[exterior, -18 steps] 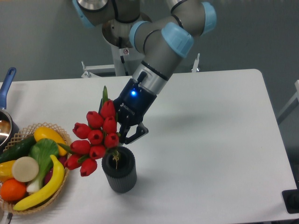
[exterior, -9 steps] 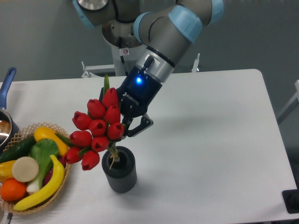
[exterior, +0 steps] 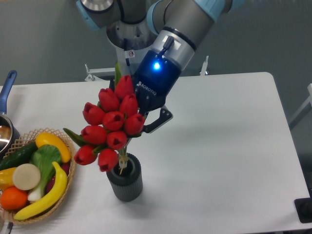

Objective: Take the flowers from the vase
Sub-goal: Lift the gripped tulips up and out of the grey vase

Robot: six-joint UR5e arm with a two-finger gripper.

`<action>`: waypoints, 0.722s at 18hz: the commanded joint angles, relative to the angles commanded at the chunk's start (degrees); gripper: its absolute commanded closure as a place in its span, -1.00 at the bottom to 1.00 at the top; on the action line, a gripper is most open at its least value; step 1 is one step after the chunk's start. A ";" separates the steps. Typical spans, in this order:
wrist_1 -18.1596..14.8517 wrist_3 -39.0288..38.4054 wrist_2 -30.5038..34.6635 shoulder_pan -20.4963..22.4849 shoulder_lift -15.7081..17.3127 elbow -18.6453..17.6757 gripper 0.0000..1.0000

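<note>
Even, fairly bright light falls from overhead. The white worktop (exterior: 219, 146) shows only faint, soft shadows, the darkest one beneath the vase (exterior: 125, 183). Glossy highlights sit on the flowers (exterior: 112, 126). A blue lamp glows on the end effector (exterior: 146, 122). The picture is slightly soft overall.

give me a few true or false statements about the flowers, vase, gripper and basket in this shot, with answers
1. The gripper is closed on the flowers. True.
2. The flowers lie flat on the table. False: they are held up above the vase, with the stem ends at its mouth.
3. The vase has tipped onto its side. False: it stands upright on the table.
4. A wicker basket of fruit and vegetables sits to the left of the vase in the picture. True.
5. A banana lies in the basket. True.
6. The flowers are yellow. False: the buds are red.
</note>
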 joint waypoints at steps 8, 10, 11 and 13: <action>-0.09 -1.06 -4.21 6.41 -0.61 2.81 0.11; -0.09 -0.01 -4.39 6.77 -1.66 3.78 0.11; -0.09 0.78 -4.39 7.12 -1.93 3.87 0.11; -0.18 2.45 -4.48 8.00 -1.93 3.25 0.11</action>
